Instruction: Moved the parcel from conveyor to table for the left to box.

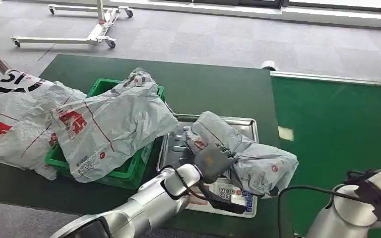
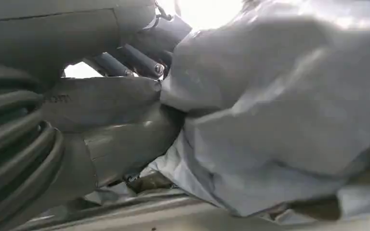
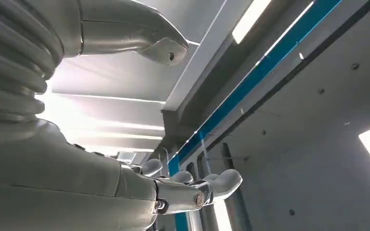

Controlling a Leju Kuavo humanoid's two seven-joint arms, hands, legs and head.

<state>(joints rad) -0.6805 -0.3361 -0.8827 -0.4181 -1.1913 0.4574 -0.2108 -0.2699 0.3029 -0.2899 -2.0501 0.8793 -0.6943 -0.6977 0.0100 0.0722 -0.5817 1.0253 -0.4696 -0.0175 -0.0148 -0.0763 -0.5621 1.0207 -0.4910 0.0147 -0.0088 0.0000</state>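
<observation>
Your left hand [image 1: 213,161] grips the grey parcel [image 1: 250,158]; in the left wrist view the thumb [image 2: 125,134] and fingers [image 2: 139,60] press into the plastic wrap [image 2: 279,106]. The parcel lies on the metal tray of the scale [image 1: 243,126], on the dark green table [image 1: 213,89]. Just beside the scale: the green crate [image 1: 101,87], piled with other grey parcels [image 1: 109,124]. Your right hand [image 3: 173,187] holds nothing, fingers [image 3: 224,180] apart, palm facing the ceiling [image 3: 294,96].

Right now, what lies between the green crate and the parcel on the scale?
In the head view, bare metal scale tray separates the green crate from the parcel.
</observation>
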